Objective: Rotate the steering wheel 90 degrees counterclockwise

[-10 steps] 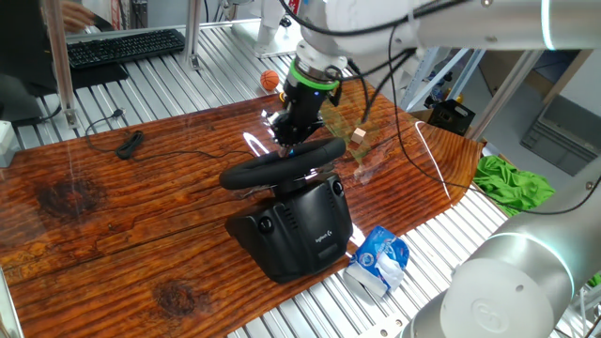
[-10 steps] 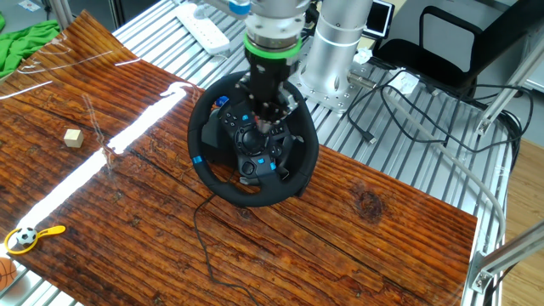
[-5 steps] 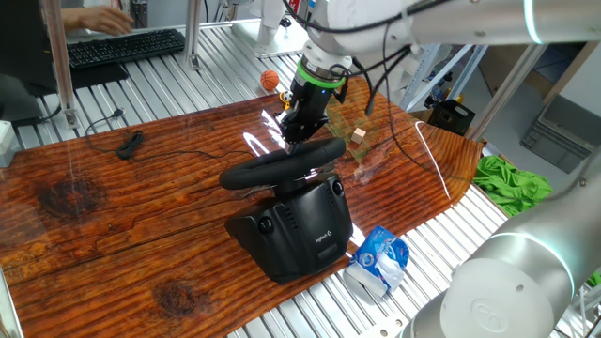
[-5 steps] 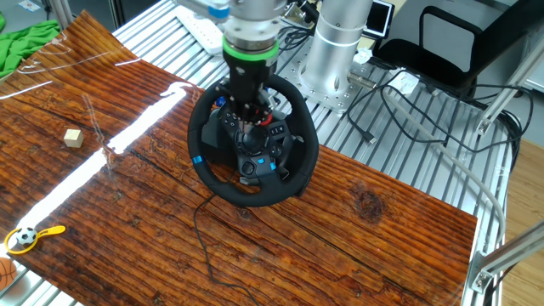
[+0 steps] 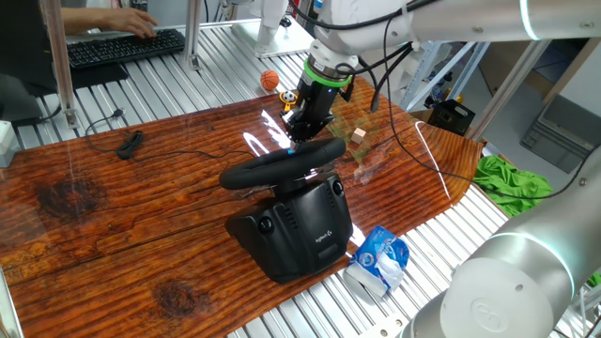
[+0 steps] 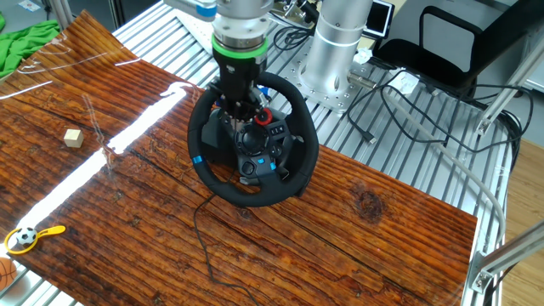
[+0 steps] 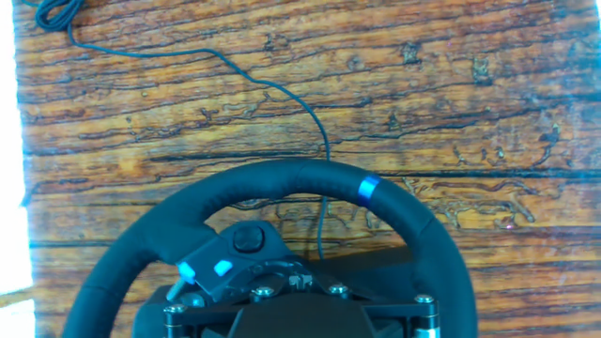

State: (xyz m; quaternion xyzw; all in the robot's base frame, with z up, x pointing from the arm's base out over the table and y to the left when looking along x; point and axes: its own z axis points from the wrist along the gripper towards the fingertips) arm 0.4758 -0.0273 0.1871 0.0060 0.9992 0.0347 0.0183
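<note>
The steering wheel is a black round wheel on a bulky black base with a small white logo, standing on the wooden table. In the other fixed view its rim carries a blue mark at the left. My gripper points down over the far part of the wheel. In the other fixed view the gripper is over the hub's upper left, inside the rim. In the hand view the rim arcs across, blue mark at upper right, and the gripper looks shut and empty.
A small wooden cube lies beyond the wheel. A blue-white packet lies at the table's near edge by the base. A black cable lies at the left. A keyboard and an orange ball are behind the table.
My gripper has moved from over the hub's centre toward the far side of the wheel and stayed at about the same height. The wheel's blue mark has not moved.
</note>
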